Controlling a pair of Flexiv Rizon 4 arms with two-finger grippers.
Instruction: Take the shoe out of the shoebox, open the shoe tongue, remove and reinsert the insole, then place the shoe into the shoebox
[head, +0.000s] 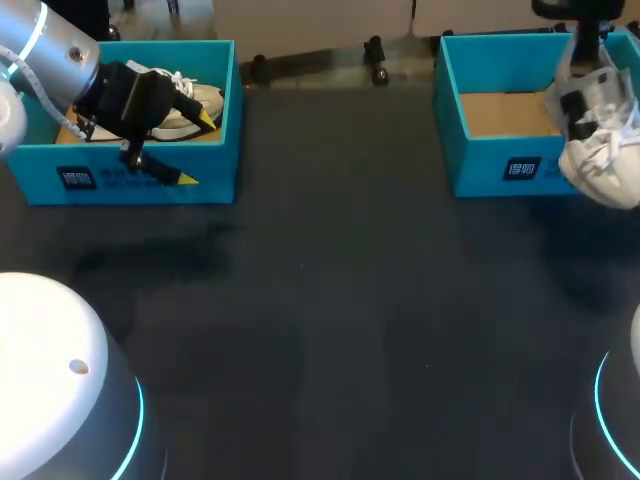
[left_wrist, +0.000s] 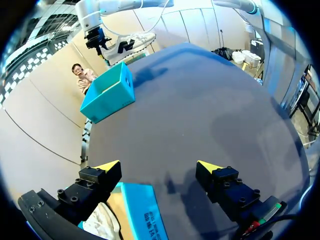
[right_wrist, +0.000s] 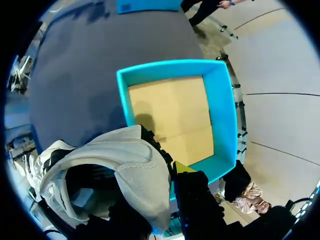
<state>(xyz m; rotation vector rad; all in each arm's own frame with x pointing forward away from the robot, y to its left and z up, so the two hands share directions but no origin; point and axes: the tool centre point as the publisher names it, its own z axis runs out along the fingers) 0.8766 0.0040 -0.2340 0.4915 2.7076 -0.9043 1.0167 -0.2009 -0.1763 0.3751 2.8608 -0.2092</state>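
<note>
Meanwhile the right tool (head: 580, 98) is clamped on a white sneaker (head: 605, 160) at the rim of its opening, holding it clear of the desk (head: 340, 300) by the front corner of the right shoebox (head: 490, 168) (bare cardboard floor showing inside). Over the left shoebox (head: 215, 170) hangs the left tool (left_wrist: 159, 167), yellow tips spread wide, one above the box's inside, the other past its front wall. A second sneaker (head: 195, 100) lies within.

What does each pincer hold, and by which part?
The right pincer holds the white shoe, it seems by the rim of its opening. The left pincer is open and holds nothing.
</note>
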